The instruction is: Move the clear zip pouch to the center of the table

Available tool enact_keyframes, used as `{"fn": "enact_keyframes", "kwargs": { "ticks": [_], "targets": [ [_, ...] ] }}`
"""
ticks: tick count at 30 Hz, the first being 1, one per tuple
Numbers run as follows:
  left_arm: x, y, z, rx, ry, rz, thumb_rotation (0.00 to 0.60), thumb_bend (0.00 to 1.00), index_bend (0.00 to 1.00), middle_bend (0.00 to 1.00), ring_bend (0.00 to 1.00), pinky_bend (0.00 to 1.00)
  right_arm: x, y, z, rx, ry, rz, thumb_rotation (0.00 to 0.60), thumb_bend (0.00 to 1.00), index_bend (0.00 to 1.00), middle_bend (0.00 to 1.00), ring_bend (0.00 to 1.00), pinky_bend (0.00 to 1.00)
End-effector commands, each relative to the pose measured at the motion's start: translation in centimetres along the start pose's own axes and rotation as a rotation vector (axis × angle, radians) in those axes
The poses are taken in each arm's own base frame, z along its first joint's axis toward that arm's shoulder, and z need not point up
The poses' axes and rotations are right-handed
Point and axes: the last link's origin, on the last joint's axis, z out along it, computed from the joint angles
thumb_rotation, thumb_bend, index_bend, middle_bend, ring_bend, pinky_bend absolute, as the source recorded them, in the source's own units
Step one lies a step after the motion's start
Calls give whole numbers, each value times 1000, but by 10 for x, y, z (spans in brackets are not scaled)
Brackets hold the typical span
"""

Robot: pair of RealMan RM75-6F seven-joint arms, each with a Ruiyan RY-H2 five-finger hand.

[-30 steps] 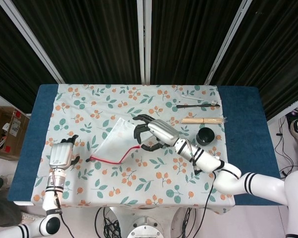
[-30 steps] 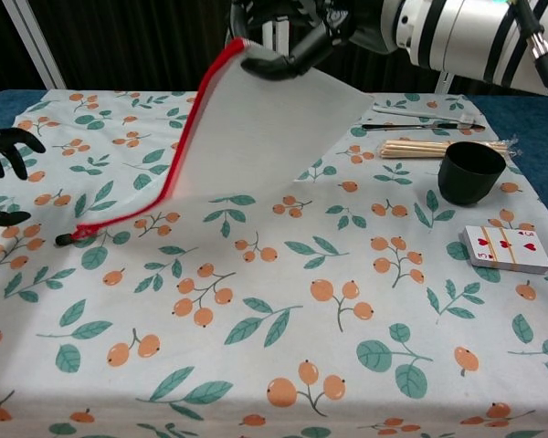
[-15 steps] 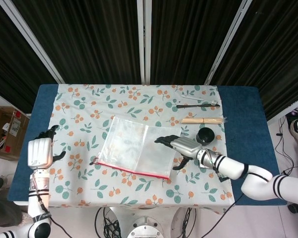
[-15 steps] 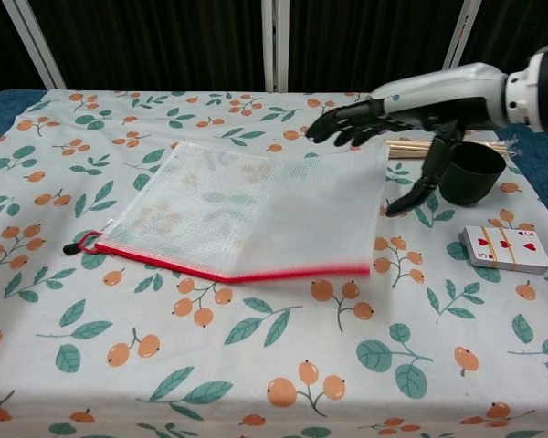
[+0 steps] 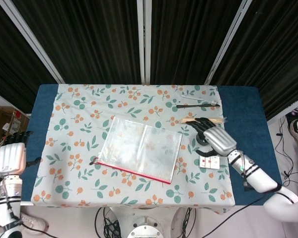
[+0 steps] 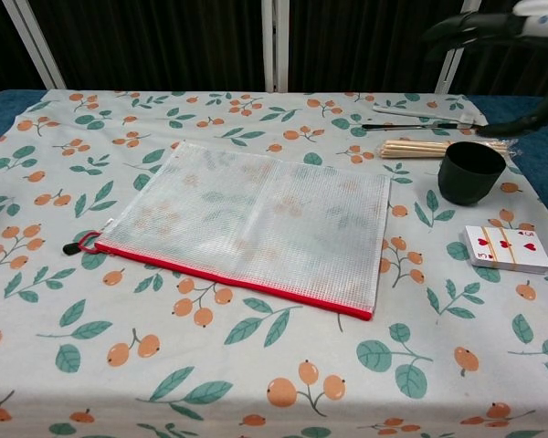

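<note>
Table (image 5: 44, 104) under a floral cloth (image 6: 256, 383), blue surface showing at both ends.

Clear zip pouch (image 6: 247, 224) lies flat near mid-table, red zip edge toward the robot, well left of the right hand's fingertips and touching neither hand.

Right hand (image 5: 217, 140) hangs above the right side of the cloth, fingers (image 5: 201, 125) spread, holding nothing. In the chest view only dark fingers and a strip of white casing show at the top right corner.

Left hand (image 5: 11, 157) is off the table's left edge, fingers apart, holding nothing.

Black cup (image 6: 470, 171) sits partly hidden under the right hand's fingers in the head view. Deck of playing cards (image 6: 505, 248) lies just below that palm. Bundle of wooden sticks (image 6: 438, 147) lies just beyond the fingertips; a thin black-handled tool (image 6: 416, 126) farther past them.
</note>
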Motion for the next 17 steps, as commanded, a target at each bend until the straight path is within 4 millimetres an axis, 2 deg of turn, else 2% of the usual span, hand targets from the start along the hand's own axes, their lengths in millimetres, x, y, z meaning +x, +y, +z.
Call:
{"fn": "enact_keyframes", "kwargs": {
  "ticks": [1,5,10,14,17],
  "targets": [
    [6,-21,-24,-1,-15,-25,600,69,226,201,138,163,12,31,-79,-237,199,-108,600,176,28,80,0,0],
    [10,-34,-47,-4,14,-38,600,68,226,198,139,163,9,45,-114,-301,240,-78,600,176,26,63,0,0],
    [13,-38,-74,1,45,-42,600,68,226,198,139,163,-1,53,-153,-349,293,-23,600,176,24,62,0,0],
    [10,-35,-89,-15,16,-37,600,68,226,198,139,163,-12,55,-172,-372,302,-15,600,176,24,62,0,0],
    [7,-30,-94,-31,-4,-39,600,68,226,198,139,163,-17,54,-176,-374,299,-9,600,176,24,62,0,0]
  ]
}}
